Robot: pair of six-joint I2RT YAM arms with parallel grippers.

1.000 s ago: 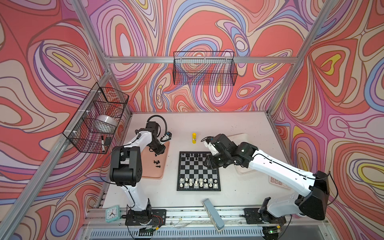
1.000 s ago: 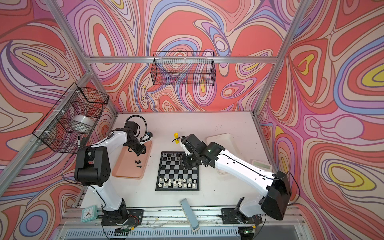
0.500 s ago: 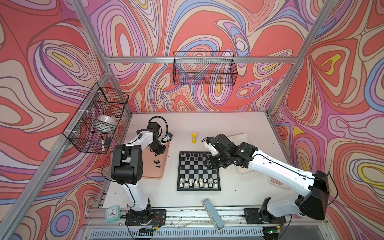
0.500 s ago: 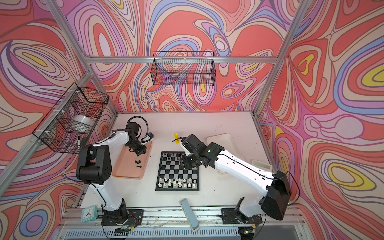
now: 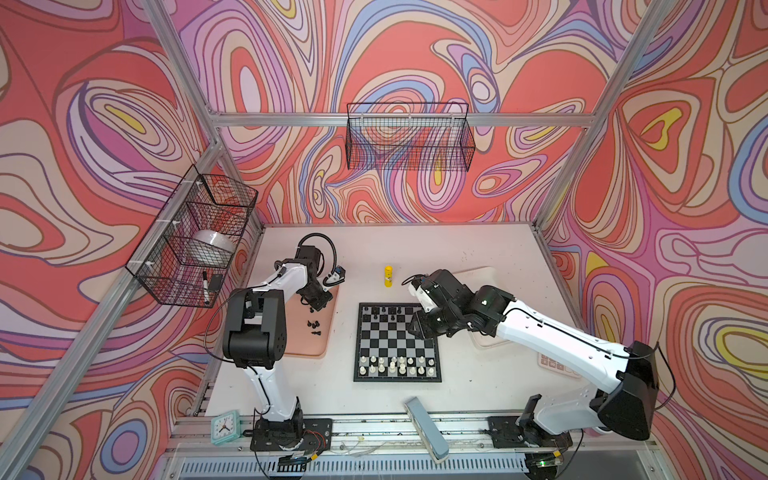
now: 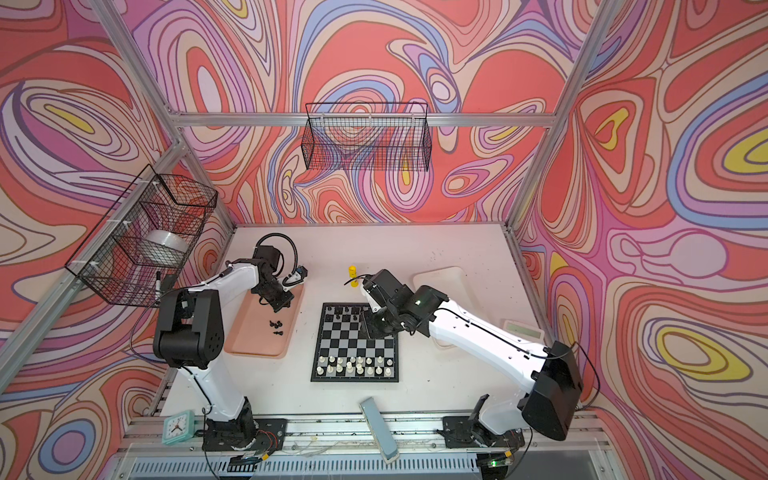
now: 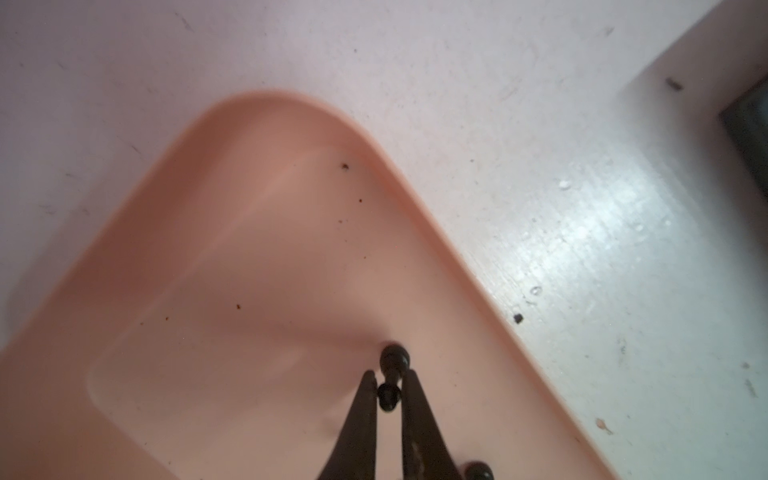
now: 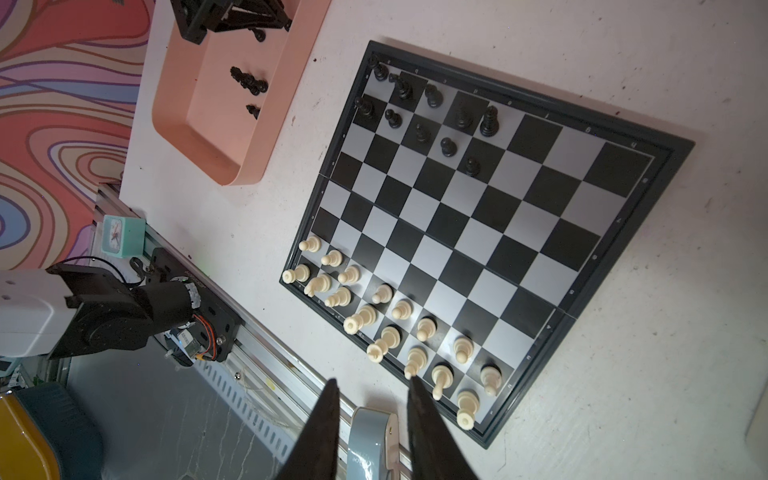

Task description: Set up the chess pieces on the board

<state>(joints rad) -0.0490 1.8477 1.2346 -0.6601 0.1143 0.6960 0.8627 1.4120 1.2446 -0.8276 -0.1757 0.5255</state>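
The board [image 5: 390, 340] [image 6: 353, 340] [image 8: 478, 216] lies mid-table. Cream-white chess pieces [image 5: 395, 368] [image 8: 386, 324] fill its near rows, and several black chess pieces [image 5: 384, 311] [image 8: 419, 112] stand at its far left. More black pieces [image 5: 314, 324] [image 6: 276, 324] lie in the pink tray [image 5: 299, 345] [image 7: 249, 249]. My left gripper [image 5: 318, 305] [image 7: 388, 388] is down in that tray, shut on a black piece [image 7: 389, 395]. Over the board's far right part, my right gripper [image 5: 417, 328] [image 8: 372, 382] stands open with nothing in it.
A yellow glue stick [image 5: 387, 276] stands behind the board. A white tray [image 6: 440, 278] lies partly under my right arm. A calculator [image 6: 521, 328] sits at the right edge. A clock [image 5: 225, 426] and a grey object [image 5: 426, 428] rest on the front rail.
My left gripper's fingers have closed on a black piece in the pink tray. The right arm has not moved.
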